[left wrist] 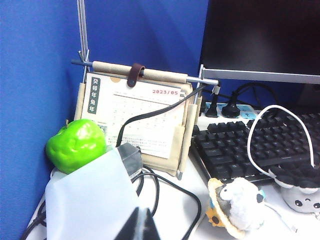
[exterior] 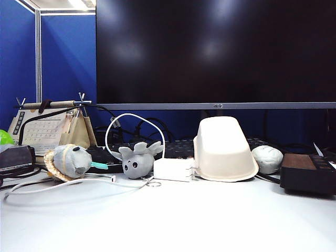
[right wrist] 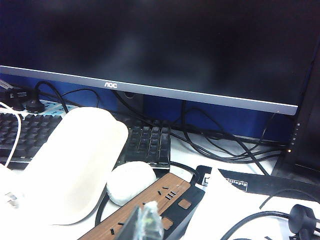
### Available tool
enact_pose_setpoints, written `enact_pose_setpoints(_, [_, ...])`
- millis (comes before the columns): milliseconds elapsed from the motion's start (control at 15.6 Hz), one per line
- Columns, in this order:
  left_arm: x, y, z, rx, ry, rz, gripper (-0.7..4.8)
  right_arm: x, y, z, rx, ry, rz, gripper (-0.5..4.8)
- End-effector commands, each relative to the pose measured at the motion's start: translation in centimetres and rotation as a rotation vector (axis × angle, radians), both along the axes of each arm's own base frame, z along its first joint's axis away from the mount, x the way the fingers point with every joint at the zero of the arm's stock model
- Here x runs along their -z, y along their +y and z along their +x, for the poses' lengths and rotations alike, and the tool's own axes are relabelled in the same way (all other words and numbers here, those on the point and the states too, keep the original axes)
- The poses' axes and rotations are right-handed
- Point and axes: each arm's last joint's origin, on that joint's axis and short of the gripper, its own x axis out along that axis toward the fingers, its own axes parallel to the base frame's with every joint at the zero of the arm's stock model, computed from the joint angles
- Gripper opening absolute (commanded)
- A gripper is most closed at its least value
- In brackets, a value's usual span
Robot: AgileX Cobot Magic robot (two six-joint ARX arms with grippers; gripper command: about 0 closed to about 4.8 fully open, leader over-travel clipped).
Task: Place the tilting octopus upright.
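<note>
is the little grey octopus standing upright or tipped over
Tipped over. In the exterior view the octopus lies with its stubby legs pointing up and its face low toward the table, beside the white charger.

I'm working at an office desk: a wide monitor at twelve o'clock, black keyboard beneath it, desk calendar at ten o'clock, blue partition walls behind.

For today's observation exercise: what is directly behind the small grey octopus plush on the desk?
Behind the tilting octopus lies a black keyboard, crossed by a looping white cable. Further back, dark cables and the monitor. The plush and the white adapter hide part of the keyboard.
</note>
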Motion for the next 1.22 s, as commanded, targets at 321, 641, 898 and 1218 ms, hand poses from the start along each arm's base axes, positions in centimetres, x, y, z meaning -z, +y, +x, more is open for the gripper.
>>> enact_pose_setpoints(321, [-0.1, 0.0, 0.0, -0.003, -0.009, 0.004, -0.05, -0.5, 0.0, -0.1, -0.002, -0.049, -0.001, -0.05])
enact_pose_setpoints(641, [-1.8, -0.4, -0.3, 0.155, -0.156, -0.045, -0.06, -1.7, 0.3, -0.4, -0.119, -0.142, 0.082, -0.05])
enact_pose_setpoints(898, [-4.4, -0.6, -1.2, 0.208, -0.141, -0.181, -0.06, -4.8, 0.6, -1.5, -0.229, -0.146, 0.224, -0.06])
enact_pose_setpoints(1218, [-10.1, -0.7, -4.3, 0.218, -0.167, -0.173, -0.06, -10.2, 0.8, -4.8, -0.25, -0.074, 0.261, -0.06])
